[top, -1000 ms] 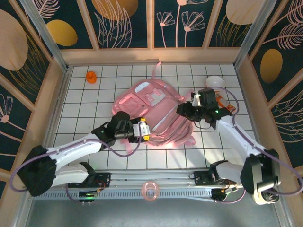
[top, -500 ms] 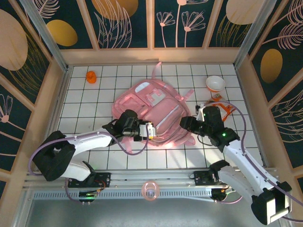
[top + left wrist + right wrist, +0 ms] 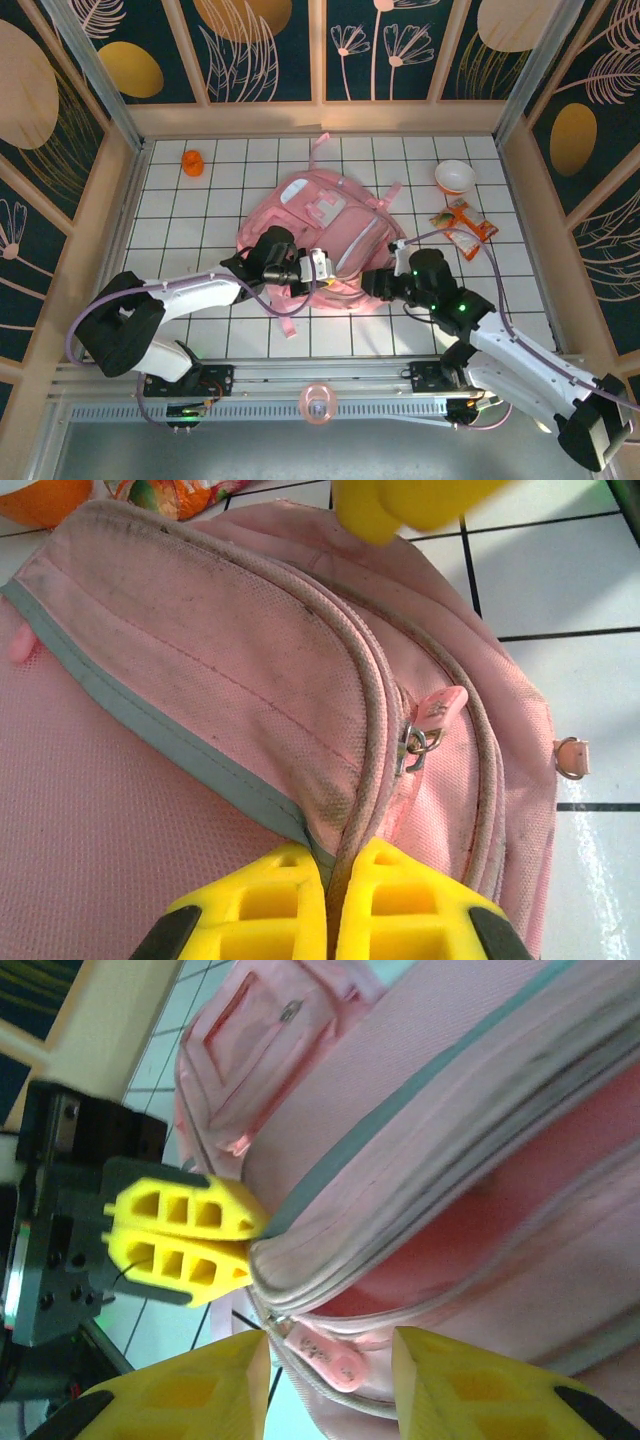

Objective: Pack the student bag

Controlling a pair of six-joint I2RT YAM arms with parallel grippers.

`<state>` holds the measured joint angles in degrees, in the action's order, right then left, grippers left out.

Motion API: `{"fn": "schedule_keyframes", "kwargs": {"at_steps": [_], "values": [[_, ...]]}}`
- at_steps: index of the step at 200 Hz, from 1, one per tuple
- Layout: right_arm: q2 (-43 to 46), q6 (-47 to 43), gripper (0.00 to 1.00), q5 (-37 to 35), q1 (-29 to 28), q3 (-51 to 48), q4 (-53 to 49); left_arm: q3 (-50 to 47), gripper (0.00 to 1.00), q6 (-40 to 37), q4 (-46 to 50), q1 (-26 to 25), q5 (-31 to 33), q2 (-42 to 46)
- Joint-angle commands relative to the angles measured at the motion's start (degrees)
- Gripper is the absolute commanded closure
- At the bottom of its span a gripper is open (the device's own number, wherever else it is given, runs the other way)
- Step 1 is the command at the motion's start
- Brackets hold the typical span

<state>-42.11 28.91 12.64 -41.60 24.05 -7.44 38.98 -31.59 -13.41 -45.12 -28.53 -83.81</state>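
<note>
Both arms have closed in on the student bag (image 3: 330,215) lying mid bench (image 3: 200,200). Your left pincer (image 3: 332,880) clamps its zipper seam, and the zipper pull (image 3: 322,1352) sits between the part-open, empty jaws of your right pincer (image 3: 328,1348).

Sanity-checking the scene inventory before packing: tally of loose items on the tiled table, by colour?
Pink: 1, the student bag
Orange: 2, a small orange object and a snack packet
White: 1, a bowl
Total: 4
</note>
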Motion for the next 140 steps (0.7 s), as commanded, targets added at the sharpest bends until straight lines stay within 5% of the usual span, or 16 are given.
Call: {"fn": "schedule_keyframes", "kwargs": {"at_steps": [1,56,119,140], "values": [[-1.84,-4.03,0.62,-6.47,-3.83,0.9,1.12,2.88,1.0,3.47,-0.4,0.02,-4.7,-0.93],[-9.24,-7.06,0.58,-13.28,-10.37,5.13,-2.87,5.05,1.0,4.76,0.7,-0.03,-5.41,-2.39],[-17.02,-7.04,0.57,-30.28,-14.73,9.55,-5.37,6.11,1.0,6.7,0.84,-0.03,-8.25,-2.5],[-18.63,-6.31,0.66,-33.96,-14.73,10.92,-7.2,6.11,1.0,6.87,1.1,0.03,-8.01,-2.32]]}}
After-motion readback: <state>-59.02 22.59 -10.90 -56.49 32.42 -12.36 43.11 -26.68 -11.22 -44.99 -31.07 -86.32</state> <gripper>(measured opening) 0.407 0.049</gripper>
